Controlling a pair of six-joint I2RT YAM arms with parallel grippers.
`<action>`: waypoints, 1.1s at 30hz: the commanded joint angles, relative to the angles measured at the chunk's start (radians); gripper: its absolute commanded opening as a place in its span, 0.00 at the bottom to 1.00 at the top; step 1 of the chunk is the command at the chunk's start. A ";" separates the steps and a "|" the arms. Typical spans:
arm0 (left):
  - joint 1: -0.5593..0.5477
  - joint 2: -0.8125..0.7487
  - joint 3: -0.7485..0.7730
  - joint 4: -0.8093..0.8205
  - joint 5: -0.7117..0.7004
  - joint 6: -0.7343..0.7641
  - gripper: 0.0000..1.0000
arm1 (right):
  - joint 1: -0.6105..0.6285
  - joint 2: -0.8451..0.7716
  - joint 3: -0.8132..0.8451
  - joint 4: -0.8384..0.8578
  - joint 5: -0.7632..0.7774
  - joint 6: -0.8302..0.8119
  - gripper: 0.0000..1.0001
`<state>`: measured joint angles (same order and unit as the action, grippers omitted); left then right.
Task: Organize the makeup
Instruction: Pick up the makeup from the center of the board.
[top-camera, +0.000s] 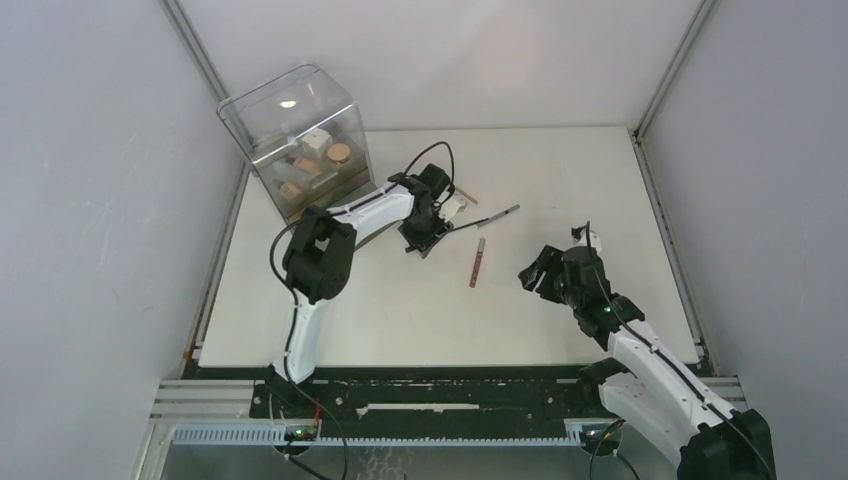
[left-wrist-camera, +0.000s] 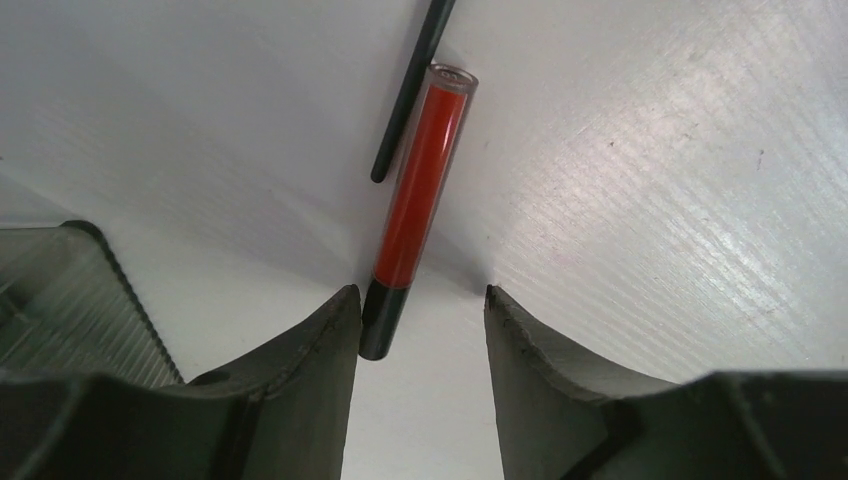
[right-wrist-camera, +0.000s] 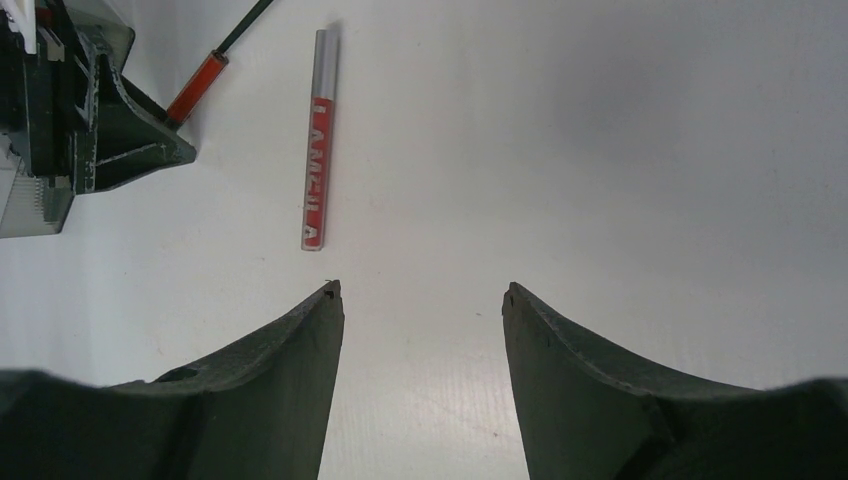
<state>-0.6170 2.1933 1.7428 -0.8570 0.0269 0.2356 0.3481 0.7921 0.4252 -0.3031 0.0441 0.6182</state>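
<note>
My left gripper (top-camera: 437, 232) is open and low over the table right of the clear box. In the left wrist view an orange-red lip tube (left-wrist-camera: 418, 190) with a black cap lies between the open jaws (left-wrist-camera: 422, 300), its cap against the left finger (left-wrist-camera: 320, 350). A thin black brush (left-wrist-camera: 410, 90) lies just beyond it and also shows in the top view (top-camera: 497, 216). A second red lip tube with a silver cap (top-camera: 478, 262) lies loose between the two arms; it also shows in the right wrist view (right-wrist-camera: 318, 140). My right gripper (top-camera: 537, 272) is open and empty (right-wrist-camera: 420, 290), right of that tube.
The big clear plastic box (top-camera: 300, 130) stands at the back left with compacts, a white cube and other cosmetics inside. A small brown stick (top-camera: 467, 193) lies behind the left gripper. The left gripper shows in the right wrist view (right-wrist-camera: 100, 120). Grey walls enclose the white table (top-camera: 560, 180).
</note>
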 joint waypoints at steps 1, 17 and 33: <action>0.007 0.008 0.020 -0.025 0.052 -0.011 0.52 | -0.004 0.003 0.000 0.034 0.007 -0.001 0.67; 0.005 -0.014 -0.024 -0.063 0.036 -0.005 0.31 | -0.005 -0.005 -0.001 0.029 0.005 0.006 0.67; 0.007 -0.214 -0.062 -0.091 -0.149 0.013 0.00 | -0.005 0.004 -0.007 0.040 0.004 0.007 0.67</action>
<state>-0.6121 2.1216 1.6939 -0.9371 -0.0242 0.2363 0.3481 0.7998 0.4232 -0.3023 0.0437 0.6186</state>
